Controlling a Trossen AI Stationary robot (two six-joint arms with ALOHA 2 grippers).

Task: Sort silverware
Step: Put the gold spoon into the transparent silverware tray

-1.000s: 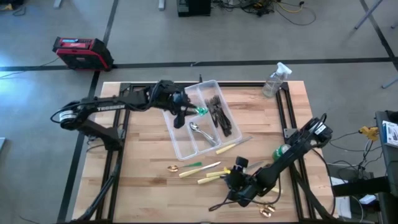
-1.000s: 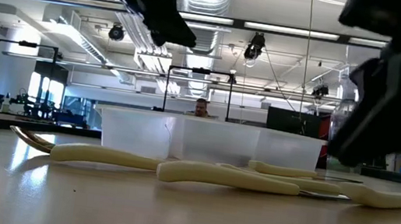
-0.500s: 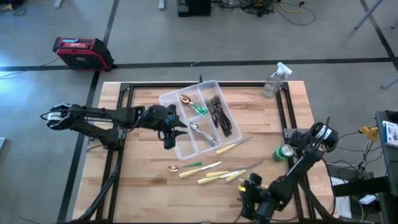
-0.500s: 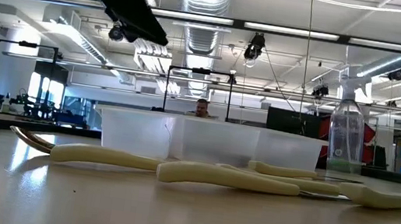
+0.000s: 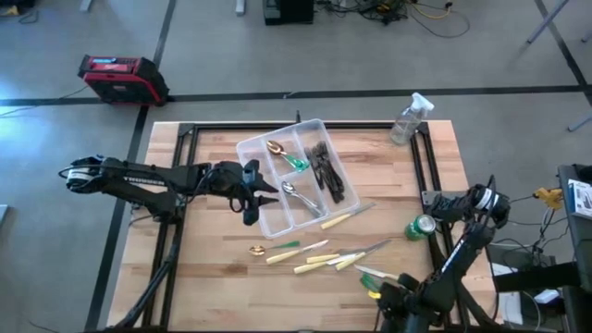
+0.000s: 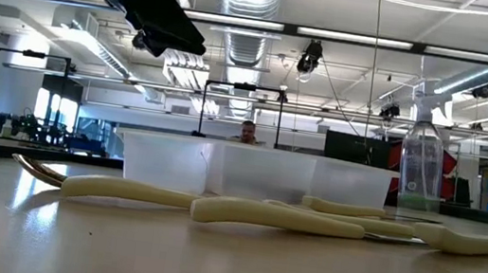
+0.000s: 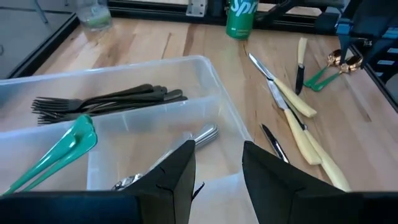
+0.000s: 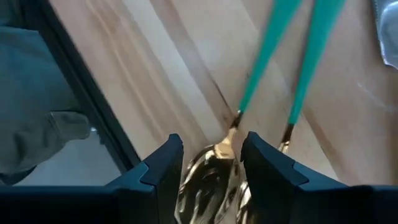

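The clear plastic tray (image 5: 262, 220) sits near the middle of the butcher-block table (image 5: 213, 277), angled, with three long compartments: the dark forks (image 5: 326, 168) are piled in the one toward the right arm's side, a green-handled piece (image 5: 294, 162) with a gold spoon (image 5: 274, 146) lies at the far end of the middle one, and a couple of shiny silver spoons (image 5: 294, 192) sit lower down in a separate slot. The left gripper (image 5: 252, 188) hangs just beside the tray's left wall, and its wrist view shows the two dark fingers (image 7: 176, 180) parted with nothing between them – tray floor shows through the gap. Loose stuff is spread on the table in front of the tray: several cream-yellow-handled knives (image 5: 321, 258) in a rough cluster, one more cream-handled knife (image 5: 339, 218) lying against the tray's near right corner, and a small gold spoon with a green handle (image 5: 275, 248) off to the left of the cluster. The right gripper (image 5: 381, 294) is down at the near edge of the table, right over two green-handled gold pieces (image 8: 273, 43) – its fingers (image 8: 161, 174) stand apart on either side of a gold bowl, not clearly pinching it. A green can (image 5: 418, 227) stands by the right rail and a clear spray bottle (image 5: 408, 118) at the far right corner
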